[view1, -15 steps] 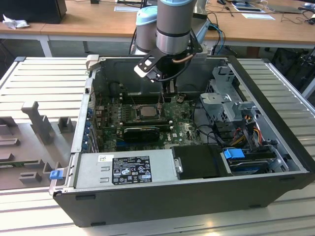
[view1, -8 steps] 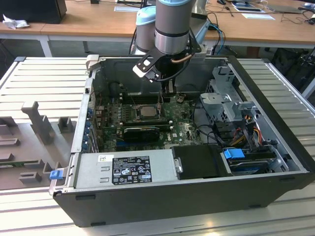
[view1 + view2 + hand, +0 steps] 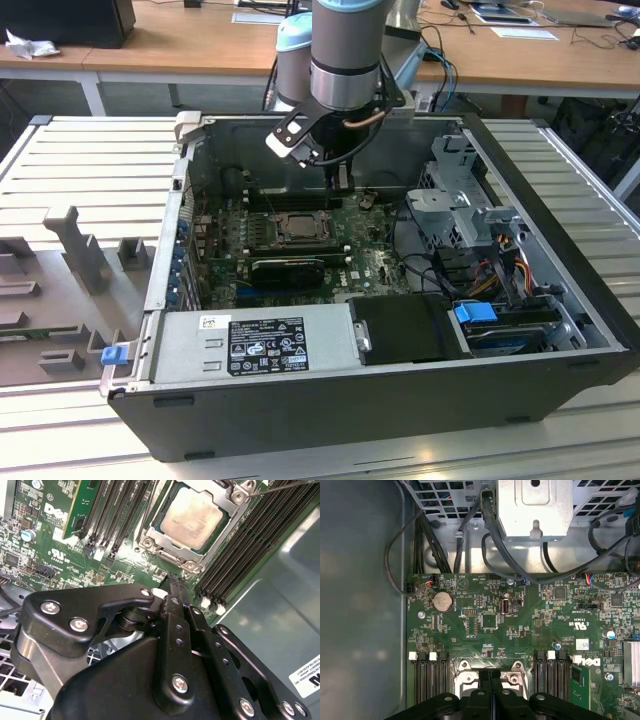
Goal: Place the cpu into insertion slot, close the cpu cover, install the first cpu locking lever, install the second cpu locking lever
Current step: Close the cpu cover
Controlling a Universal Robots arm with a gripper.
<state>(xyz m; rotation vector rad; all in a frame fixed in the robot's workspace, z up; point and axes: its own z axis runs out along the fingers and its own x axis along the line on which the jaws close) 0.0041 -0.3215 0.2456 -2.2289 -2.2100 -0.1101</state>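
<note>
Now, from the exterior view's left: the cpu [image 3: 298, 228] sits in the insertion slot [image 3: 325, 236], and in the second wrist view the cpu cover [image 3: 170, 557] appears folded down around it. Just right of it and above hangs the end effector [image 3: 340, 180], clenched on nothing. Hazards: the thin locking lever [image 3: 282, 486] beside the socket could slip off so narrow a closed tip and spring back, or the tip could scrape the neighbouring memory slots [image 3: 250, 550].
</note>
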